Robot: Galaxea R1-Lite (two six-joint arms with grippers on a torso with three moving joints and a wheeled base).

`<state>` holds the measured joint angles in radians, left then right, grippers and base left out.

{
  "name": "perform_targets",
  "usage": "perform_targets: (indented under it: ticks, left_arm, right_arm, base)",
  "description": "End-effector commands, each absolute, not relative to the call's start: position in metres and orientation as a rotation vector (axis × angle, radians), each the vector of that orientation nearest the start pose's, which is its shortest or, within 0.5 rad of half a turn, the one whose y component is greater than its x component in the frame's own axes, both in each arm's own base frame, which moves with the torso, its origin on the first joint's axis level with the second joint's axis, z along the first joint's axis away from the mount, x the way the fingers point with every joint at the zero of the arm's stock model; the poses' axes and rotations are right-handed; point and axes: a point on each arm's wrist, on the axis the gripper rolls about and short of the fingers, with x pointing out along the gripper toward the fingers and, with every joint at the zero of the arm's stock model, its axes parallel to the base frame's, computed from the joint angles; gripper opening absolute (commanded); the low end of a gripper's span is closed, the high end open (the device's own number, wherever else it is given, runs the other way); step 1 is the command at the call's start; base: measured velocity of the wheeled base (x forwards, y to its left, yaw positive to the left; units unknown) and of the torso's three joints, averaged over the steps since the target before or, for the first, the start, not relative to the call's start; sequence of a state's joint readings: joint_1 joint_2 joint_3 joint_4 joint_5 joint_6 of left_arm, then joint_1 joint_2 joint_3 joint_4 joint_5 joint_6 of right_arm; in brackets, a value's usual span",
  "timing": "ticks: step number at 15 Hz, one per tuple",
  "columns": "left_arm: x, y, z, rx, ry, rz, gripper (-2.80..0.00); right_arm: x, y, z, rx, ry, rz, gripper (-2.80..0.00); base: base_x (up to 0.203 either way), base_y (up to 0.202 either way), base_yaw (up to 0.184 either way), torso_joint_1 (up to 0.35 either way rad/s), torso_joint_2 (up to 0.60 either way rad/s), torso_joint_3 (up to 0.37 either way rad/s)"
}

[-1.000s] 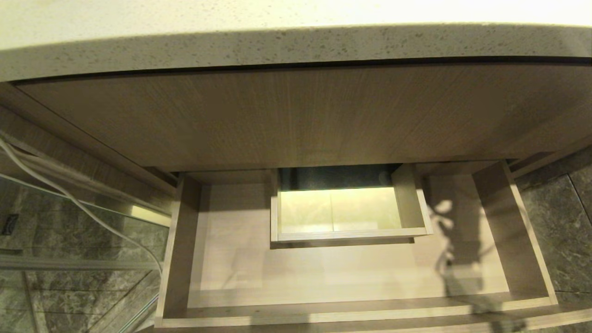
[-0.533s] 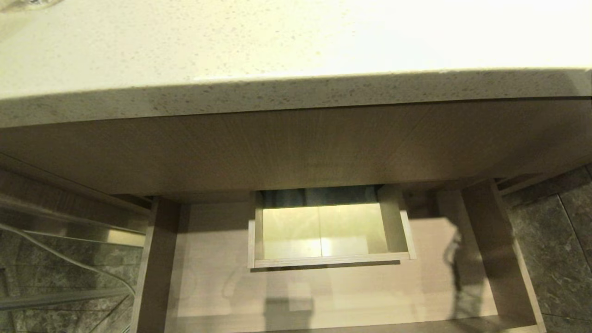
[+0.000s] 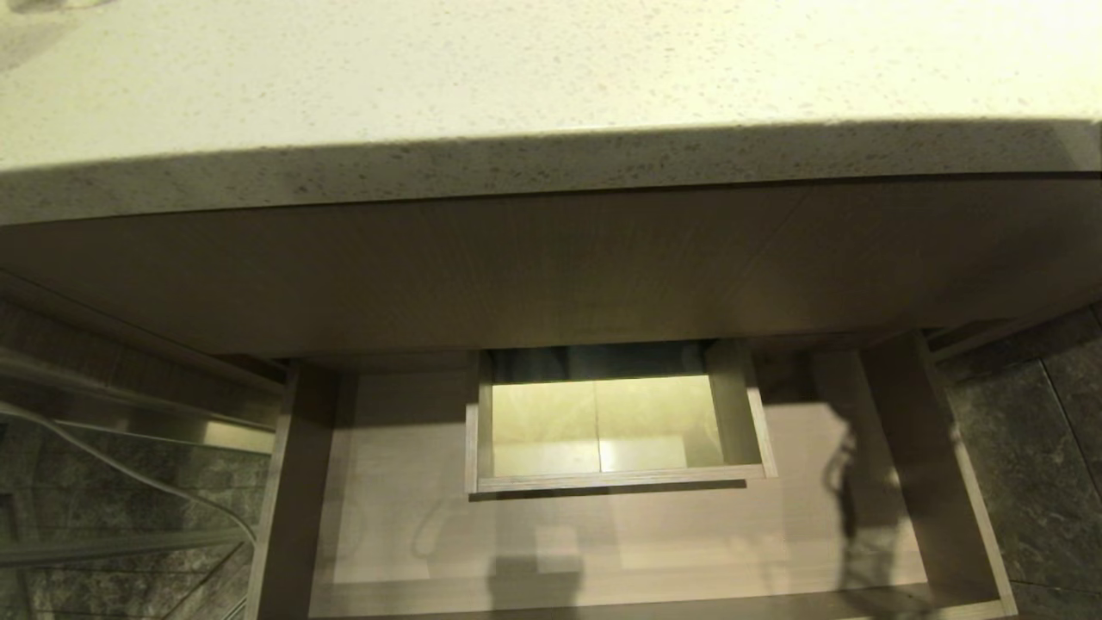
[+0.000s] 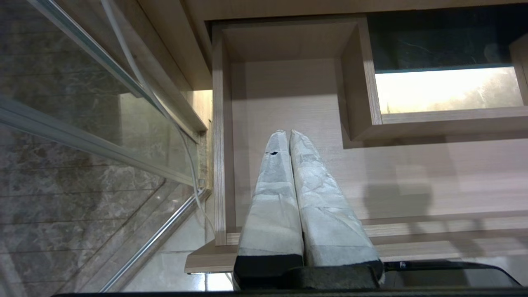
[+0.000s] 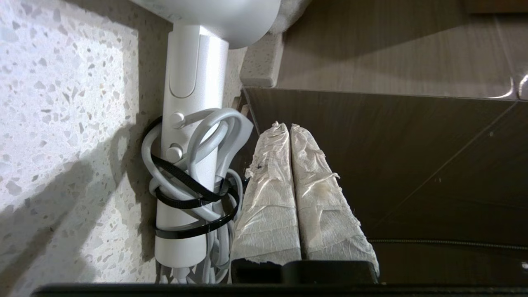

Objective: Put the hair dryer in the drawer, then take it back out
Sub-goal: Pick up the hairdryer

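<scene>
The hair dryer (image 5: 194, 95) shows only in the right wrist view. It is white and lies on the speckled countertop (image 5: 62, 103) near its edge, with its cord (image 5: 206, 136) coiled at the handle under black ties (image 5: 185, 202). My right gripper (image 5: 284, 126) is shut and empty, right beside the handle, off the counter's edge. The drawer (image 3: 413, 508) stands pulled out below the counter, with nothing on its beige floor and a walled cut-out (image 3: 603, 426) in the middle. My left gripper (image 4: 288, 132) hangs shut and empty over the drawer's (image 4: 412, 173) left part.
The pale countertop (image 3: 516, 69) overhangs a tall wood-grain front panel (image 3: 551, 258) above the drawer. A glass panel with a white cable (image 3: 129, 465) stands to the left. Dark stone floor (image 3: 1050, 448) lies to the right.
The whole head view has shifted: more countertop shows now and the drawer sits lower in the picture, so the camera moved. The drawer itself has not moved.
</scene>
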<state>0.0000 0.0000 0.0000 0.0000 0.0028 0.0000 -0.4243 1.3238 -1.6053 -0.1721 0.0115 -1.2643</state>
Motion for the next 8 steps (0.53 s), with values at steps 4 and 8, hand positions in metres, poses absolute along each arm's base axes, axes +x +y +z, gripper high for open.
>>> perform_targets:
  ticks: [4, 8]
  left_arm:
    - [-0.023, 0.000, 0.075, -0.002, 0.000, 0.003, -2.80]
    - [-0.023, 0.000, 0.075, -0.002, 0.000, 0.003, -2.80]
  right_arm:
    - [0.157, -0.067, 0.451, -1.308, -0.119, -0.607, -2.80]
    - [0.166, -0.064, 0.443, -1.280, -0.114, -0.559, -2.80]
  base:
    - [0.000, 0.000, 0.000, 0.000, 0.00, 0.000]
    - [0.000, 0.000, 0.000, 0.000, 0.00, 0.000]
